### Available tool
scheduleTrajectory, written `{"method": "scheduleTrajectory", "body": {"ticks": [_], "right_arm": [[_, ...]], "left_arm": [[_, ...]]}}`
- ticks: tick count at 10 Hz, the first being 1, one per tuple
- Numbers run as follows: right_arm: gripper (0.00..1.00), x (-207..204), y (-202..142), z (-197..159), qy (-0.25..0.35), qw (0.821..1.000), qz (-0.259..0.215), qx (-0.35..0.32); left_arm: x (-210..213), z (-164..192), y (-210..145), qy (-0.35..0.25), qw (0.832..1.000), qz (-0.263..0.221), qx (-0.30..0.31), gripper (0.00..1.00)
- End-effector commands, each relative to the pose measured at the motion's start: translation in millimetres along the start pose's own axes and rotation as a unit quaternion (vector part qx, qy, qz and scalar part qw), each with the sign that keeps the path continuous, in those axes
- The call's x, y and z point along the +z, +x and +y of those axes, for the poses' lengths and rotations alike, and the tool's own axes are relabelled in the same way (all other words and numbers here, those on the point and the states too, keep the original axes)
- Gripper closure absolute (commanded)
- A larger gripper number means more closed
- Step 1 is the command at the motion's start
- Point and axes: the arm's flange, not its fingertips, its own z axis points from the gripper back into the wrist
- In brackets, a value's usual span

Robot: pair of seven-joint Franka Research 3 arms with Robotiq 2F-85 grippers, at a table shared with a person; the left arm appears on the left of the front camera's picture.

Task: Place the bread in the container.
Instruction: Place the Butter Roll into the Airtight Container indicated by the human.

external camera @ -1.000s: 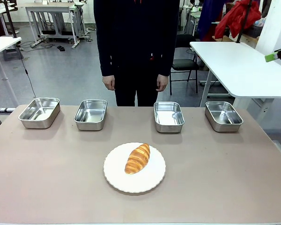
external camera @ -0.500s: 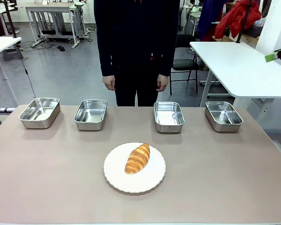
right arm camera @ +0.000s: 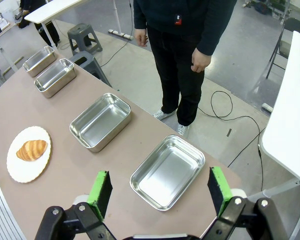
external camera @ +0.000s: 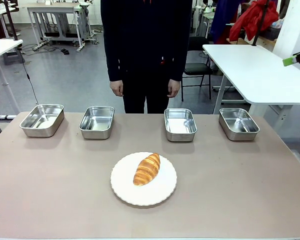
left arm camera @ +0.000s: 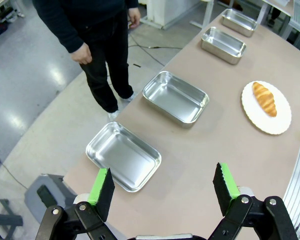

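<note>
Nothing has moved; the bread (external camera: 147, 169) lies on the plate (external camera: 166, 192), four containers (external camera: 180, 136) beyond the plate, so the left hand (left arm camera: 162, 173) or right hand (right arm camera: 158, 176), both wide open and empty, should straddle the bread's narrow width, closing gently.

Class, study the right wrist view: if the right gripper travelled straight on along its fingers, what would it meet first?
Probably the nearest steel pan: the right gripper, fingers open, points down into its empty inside. Depth is unclear, so the pan's near rim could come first.
</note>
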Motion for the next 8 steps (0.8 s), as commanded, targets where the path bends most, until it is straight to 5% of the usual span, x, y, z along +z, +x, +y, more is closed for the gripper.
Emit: {"method": "scheduleTrajectory", "body": {"ticks": [1, 8], "right_arm": [[0.00, 0.0, 1.3, 0.7, 0.001, 1.000, -0.004, 0.001], [0.00, 0.0, 1.3, 0.7, 0.001, 1.000, -0.004, 0.001]], "left_arm": [[0.3, -1.0, 0.9, -0.002, 1.000, -0.001, -0.003, 0.00], [0.3, -1.0, 0.9, -0.002, 1.000, -0.001, -0.003, 0.00]]}}
